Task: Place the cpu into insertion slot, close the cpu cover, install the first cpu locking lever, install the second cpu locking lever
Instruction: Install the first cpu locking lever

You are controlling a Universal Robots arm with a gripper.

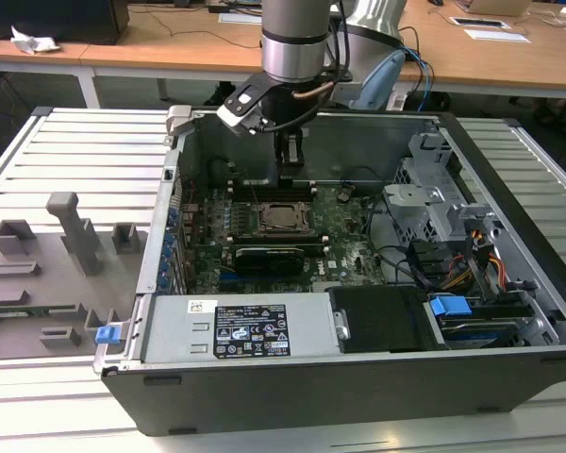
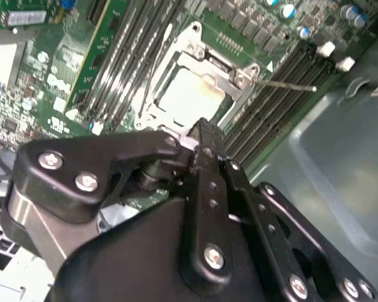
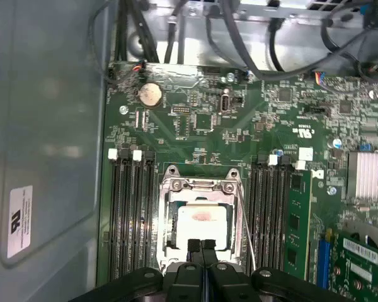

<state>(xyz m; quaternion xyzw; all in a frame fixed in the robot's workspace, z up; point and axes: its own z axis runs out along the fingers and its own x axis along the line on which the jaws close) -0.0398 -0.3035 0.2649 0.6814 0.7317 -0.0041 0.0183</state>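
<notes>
The cpu (image 3: 201,221) lies flat in the insertion slot (image 3: 166,217) on the green motherboard, its silvery top showing through the window of the cpu cover (image 3: 201,186), which lies down over it. A thin metal locking lever (image 3: 247,226) stands off one side of the socket, over the memory slots; in the second wrist view this lever (image 2: 290,85) juts out past the cover (image 2: 234,77). My gripper (image 3: 201,246) is shut with nothing between its fingers, the tips at the socket's edge just above the cpu (image 2: 190,94). In the exterior view the gripper (image 1: 288,172) hangs inside the case behind the socket (image 1: 281,218).
Black memory slots (image 3: 131,214) flank the socket on both sides. A green memory module stands in front of the socket. Cables and a drive cage (image 1: 434,203) fill the case at the exterior view's right. The case walls (image 3: 44,138) stand close by. Grey fixtures (image 1: 71,226) stand outside.
</notes>
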